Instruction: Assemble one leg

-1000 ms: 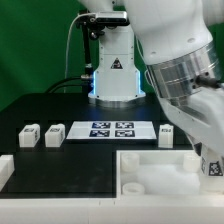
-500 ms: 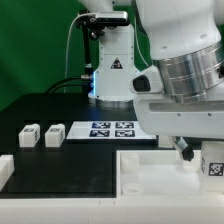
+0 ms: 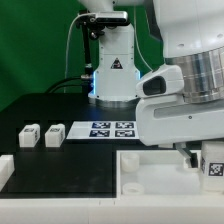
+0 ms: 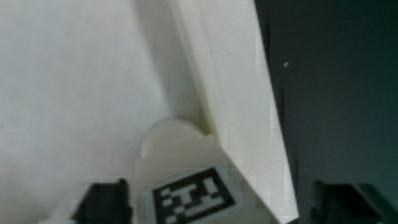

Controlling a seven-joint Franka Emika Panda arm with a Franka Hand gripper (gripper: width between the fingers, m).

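A leg [image 4: 192, 196], stubby and white with a black-and-white tag on top, stands between my two fingers in the wrist view. It rests by a rounded corner socket of the large white square part [image 4: 80, 90]. My gripper [image 4: 226, 202] is open, with a gap on each side of the leg. In the exterior view the same leg [image 3: 212, 166] shows at the right edge under the arm, with the gripper [image 3: 195, 153] mostly hidden. Two more legs [image 3: 28, 136] [image 3: 54, 134] lie on the black table at the exterior view's left.
The marker board [image 3: 112, 130] lies mid-table in front of the robot base [image 3: 112, 75]. The large white square part [image 3: 150, 175] fills the front right. A white piece [image 3: 5, 170] sits at the front left edge.
The arm has turned the gripper almost in place, now covering a leg that showed right of the marker board. The fingers have narrowed a little.
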